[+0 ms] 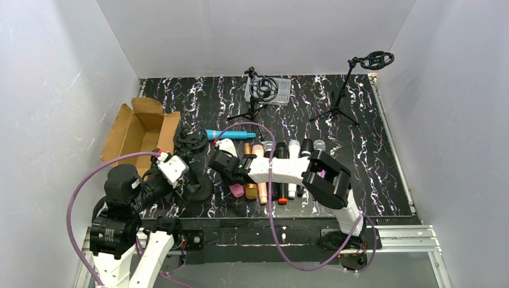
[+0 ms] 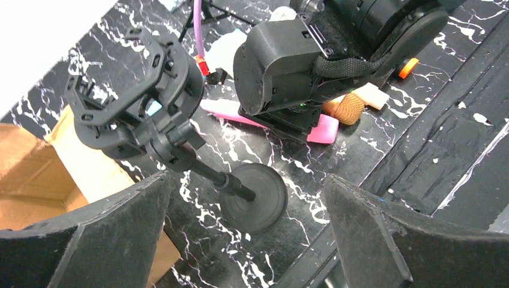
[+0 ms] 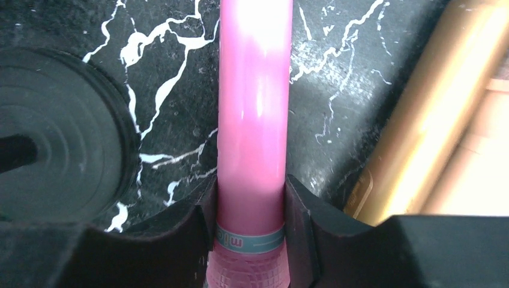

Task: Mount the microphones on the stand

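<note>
The pink mic lies flat on the counter, at the left end of a row of mics, with its grille head near and its tail pointing far. The right gripper grips it: its jaws press on both sides of the body right at the band under the head. Judging by that hold, the long handle is left free so it can be fed into a cradle. The mic looks not yet lifted, since the marbled surface shows close along its whole length. A gold mic lies just to its right, apart from it, so the jaws have room on that side. To its left sits the round base of the stand, a short post carrying a black ring cradle that tips toward the cardboard box. That puts the mic only a short carry from where it seems meant to go. The left gripper hovers on the near side of this stand, jaws wide apart and holding nothing. It seems placed there to steady the base or the cradle when the mic arrives. A teal mic lies alone farther back, and two tripod stands wait at the far edge, well apart from the action.
</note>
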{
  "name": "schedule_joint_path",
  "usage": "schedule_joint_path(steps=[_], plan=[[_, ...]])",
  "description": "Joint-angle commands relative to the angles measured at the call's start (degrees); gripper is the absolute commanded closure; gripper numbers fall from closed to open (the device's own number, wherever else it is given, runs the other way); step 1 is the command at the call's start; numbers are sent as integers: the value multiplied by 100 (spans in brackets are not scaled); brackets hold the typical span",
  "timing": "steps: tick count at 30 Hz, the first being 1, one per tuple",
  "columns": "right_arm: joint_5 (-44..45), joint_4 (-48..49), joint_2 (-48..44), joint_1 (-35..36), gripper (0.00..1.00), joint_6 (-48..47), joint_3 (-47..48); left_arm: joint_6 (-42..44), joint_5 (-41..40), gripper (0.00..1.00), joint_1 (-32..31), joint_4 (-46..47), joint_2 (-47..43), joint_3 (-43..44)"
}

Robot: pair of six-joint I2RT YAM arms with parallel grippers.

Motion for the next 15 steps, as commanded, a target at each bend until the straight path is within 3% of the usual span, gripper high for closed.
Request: schedule_joint_path(steps=[1, 9, 15], plan=[[225, -57, -966, 57, 65, 220, -44, 468, 530, 2, 6, -74, -31, 241], [220, -387, -2728, 286, 89, 482, -640, 1446, 1017, 2, 8, -70, -195, 536], [-289, -895, -3925, 444, 93, 501, -461, 3518, 1560, 2, 8, -35, -229, 626]])
